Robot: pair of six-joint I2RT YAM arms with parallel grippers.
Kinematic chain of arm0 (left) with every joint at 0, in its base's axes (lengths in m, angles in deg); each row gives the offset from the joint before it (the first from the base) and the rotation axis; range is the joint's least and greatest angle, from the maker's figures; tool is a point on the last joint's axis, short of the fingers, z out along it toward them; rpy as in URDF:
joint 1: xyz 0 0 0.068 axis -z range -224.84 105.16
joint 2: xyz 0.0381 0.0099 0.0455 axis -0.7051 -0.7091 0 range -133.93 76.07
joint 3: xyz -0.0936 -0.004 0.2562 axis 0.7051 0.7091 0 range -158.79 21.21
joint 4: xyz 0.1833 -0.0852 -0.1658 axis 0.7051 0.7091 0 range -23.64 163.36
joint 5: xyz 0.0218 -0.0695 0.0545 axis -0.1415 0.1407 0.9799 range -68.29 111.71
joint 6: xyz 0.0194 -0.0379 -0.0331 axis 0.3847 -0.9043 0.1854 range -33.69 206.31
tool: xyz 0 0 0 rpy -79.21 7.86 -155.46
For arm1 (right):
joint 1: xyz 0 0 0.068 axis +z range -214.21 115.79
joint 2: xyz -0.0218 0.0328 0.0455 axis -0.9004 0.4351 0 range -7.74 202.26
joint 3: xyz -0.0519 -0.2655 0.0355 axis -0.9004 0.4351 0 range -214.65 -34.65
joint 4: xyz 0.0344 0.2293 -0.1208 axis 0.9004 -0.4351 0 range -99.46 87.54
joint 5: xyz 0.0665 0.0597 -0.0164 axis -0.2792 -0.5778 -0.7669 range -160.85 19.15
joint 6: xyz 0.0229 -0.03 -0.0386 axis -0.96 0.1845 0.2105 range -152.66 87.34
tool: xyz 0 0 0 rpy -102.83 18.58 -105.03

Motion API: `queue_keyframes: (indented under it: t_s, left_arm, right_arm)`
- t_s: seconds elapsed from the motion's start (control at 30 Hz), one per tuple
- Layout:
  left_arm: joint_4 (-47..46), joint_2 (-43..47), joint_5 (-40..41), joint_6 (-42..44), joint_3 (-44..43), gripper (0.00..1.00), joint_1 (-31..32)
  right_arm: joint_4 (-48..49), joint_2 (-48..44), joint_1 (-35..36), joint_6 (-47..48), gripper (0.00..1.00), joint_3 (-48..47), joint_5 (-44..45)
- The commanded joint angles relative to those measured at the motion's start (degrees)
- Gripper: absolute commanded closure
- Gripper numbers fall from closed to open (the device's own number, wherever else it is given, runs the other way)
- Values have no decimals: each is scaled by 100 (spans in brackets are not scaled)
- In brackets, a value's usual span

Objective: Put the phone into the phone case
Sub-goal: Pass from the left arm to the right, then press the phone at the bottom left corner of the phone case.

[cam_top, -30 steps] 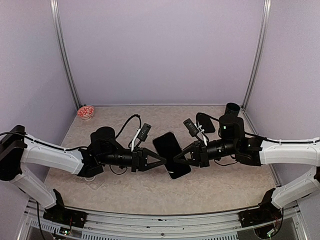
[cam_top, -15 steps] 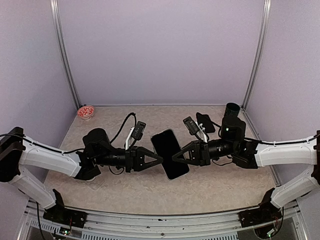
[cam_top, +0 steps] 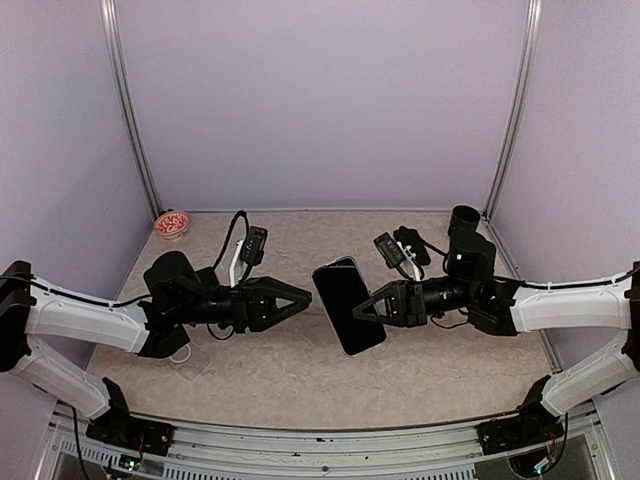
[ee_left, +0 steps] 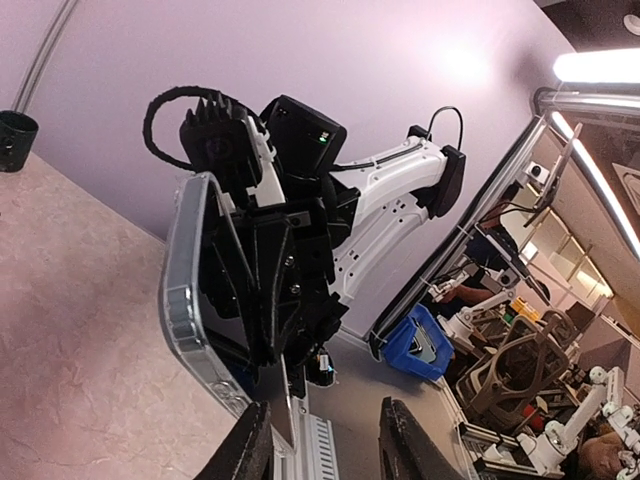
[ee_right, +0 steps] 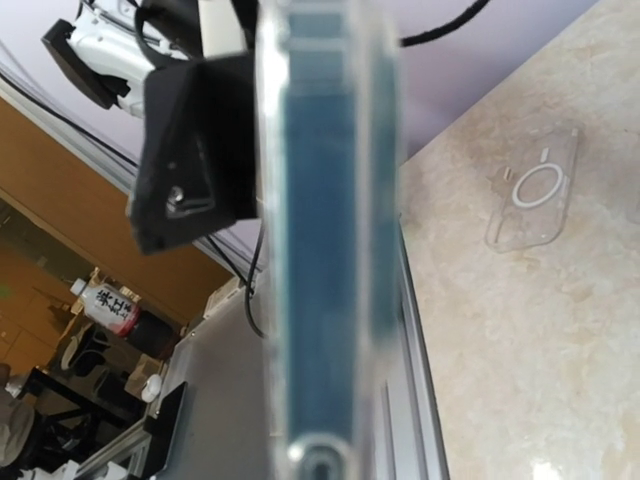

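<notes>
above the middle of the counter (cam_top: 300, 385), the phone (cam_top: 345, 302) hangs in the air with its dark face turned up toward the top camera, its long axis running roughly far to near. the right tool (cam_top: 368, 310) is clamped on it from the right side, pinching the right long edge around the lower half, jaws drawn narrow on the thin slab. from the left wrist camera the phone (ee_left: 190, 300) shows almost edge-on, a pale rim toward the lens, with the black bulk of the right tool gripping it from behind. the left tool (cam_top: 304, 298) points at the phone's left edge, just beside it but apart, with a strip of counter showing between tip and phone. its jaws stand parted with nothing in them, and its two fingers (ee_left: 250, 448) sit at the bottom of its own view with open space between them. in the right wrist view the phone (ee_right: 325, 250) fills the centre edge-on and blurred, so the right tool's own fingers cannot be made out there. the clear case (ee_right: 535, 190), marked with a white ring, lies flat on the counter, well apart from the phone and from both tools. a red and white dish (cam_top: 172, 223) sits at the far left corner, and a black cup (ee_left: 16, 138) stands by the back wall.
</notes>
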Motion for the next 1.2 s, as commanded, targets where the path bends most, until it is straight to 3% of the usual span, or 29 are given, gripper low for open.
queue_keyframes:
  t_s: [0.0, 0.07, 0.17, 0.43, 0.73, 0.97, 1.17]
  left_arm:
    - [215, -68, 323, 146, -8, 60, -40]
    - [236, -162, 387, 111, -37, 45, -33]
    - [466, -295, 636, 119, -137, 39, -10]
    - [548, -854, 594, 156, -596, 39, 393]
    - [525, -1560, 445, 159, -1173, 43, 820]
    - [511, -1936, 465, -180, -1513, 63, 846]
    - [534, -2099, 473, -408, -1587, 94, 826]
  right_arm:
    - [303, -231, -43, -100, 100, 2, -158]
    - [268, -240, -40, -76, 100, -7, -147]
    - [178, -281, -39, -9, 100, -10, -17]
    - [-21, -767, -22, 250, 100, 141, 1030]
    - [-155, -984, -26, 352, 100, 133, 1515]
    - [-434, -1183, 47, 673, 100, 199, 1951]
    - [-704, -1464, 117, 1056, 100, 247, 2366]
